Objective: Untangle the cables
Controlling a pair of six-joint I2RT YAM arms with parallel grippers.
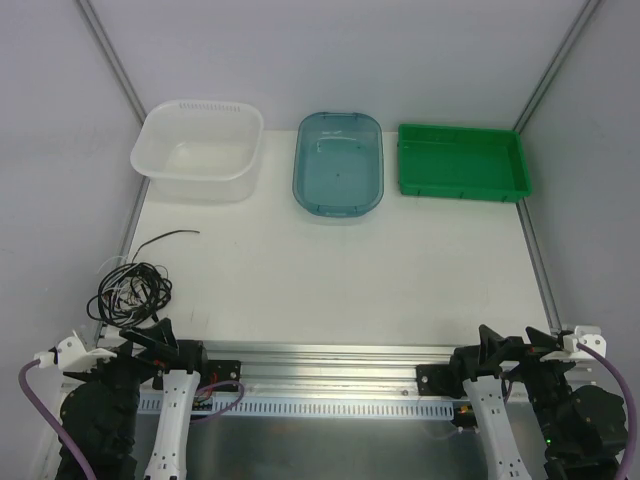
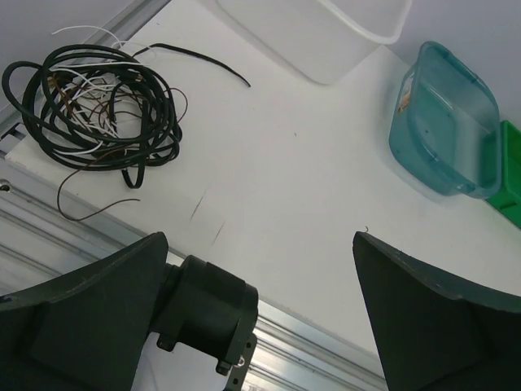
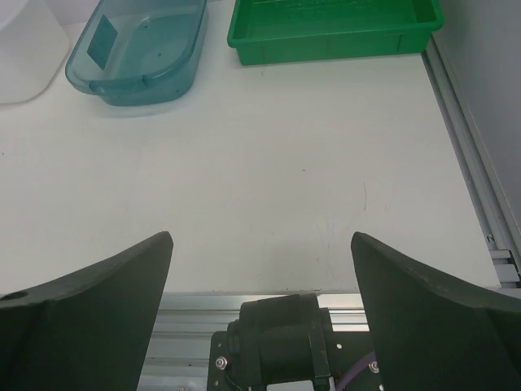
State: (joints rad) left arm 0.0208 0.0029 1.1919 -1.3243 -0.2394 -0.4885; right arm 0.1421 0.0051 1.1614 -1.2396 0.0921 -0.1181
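The cables (image 1: 130, 290) lie in one tangled bundle at the near left of the white table: black loops mixed with thin white and dark brown strands. One black end (image 1: 170, 236) trails off toward the back. In the left wrist view the cables (image 2: 89, 110) sit at the upper left, well ahead of my left gripper (image 2: 259, 236). That gripper is open and holds nothing. My left gripper (image 1: 145, 335) rests folded at the near edge, just below the bundle. My right gripper (image 1: 508, 342) is folded at the near right, far from the cables; it (image 3: 261, 236) is open and holds nothing.
Along the back stand a white basin (image 1: 200, 104), a blue translucent tub (image 1: 338, 170) and a green tray (image 1: 460, 165), with nothing seen inside them. An aluminium rail (image 1: 330, 355) runs along the near edge between the arm bases. Metal frame posts border the left and right sides.
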